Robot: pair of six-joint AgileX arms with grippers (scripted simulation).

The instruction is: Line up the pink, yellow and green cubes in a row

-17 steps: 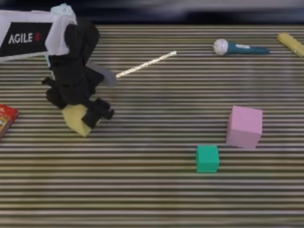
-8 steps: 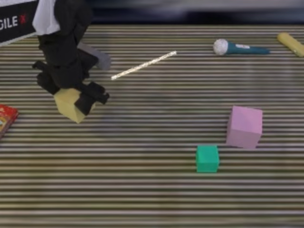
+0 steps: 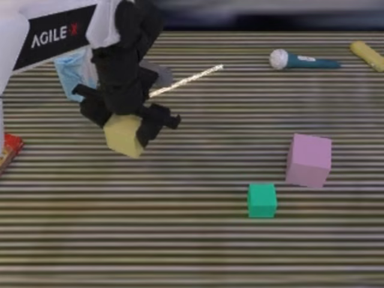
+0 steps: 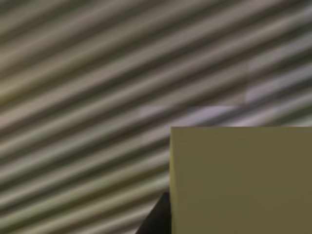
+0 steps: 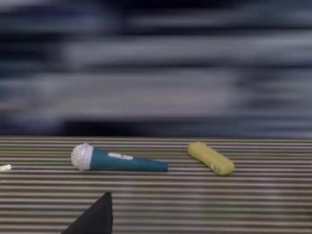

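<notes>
Striped worktop [image 3: 198,240], dark and pale bands running across, carries everything we log. At the far left edge sits a red packet [image 3: 8,150], partly cut off. Our left end effector [image 3: 129,123] is over the left half, its black fingers pinching the yellow cube [image 3: 122,135], which sits tilted between them; in the left wrist view that cube [image 4: 241,180] fills the near corner over the stripes. Behind the arm we note a pale blue object [image 3: 73,69] and a thin white stick [image 3: 186,81] lying aslant. Right of centre the green cube [image 3: 262,200] rests flat, with the pink cube [image 3: 309,160] just beside it. Along the far edge lie a teal-handled microphone [image 3: 303,60] and a yellow sausage-shaped object [image 3: 368,55]. We cannot tell how our right end effector stands.
</notes>
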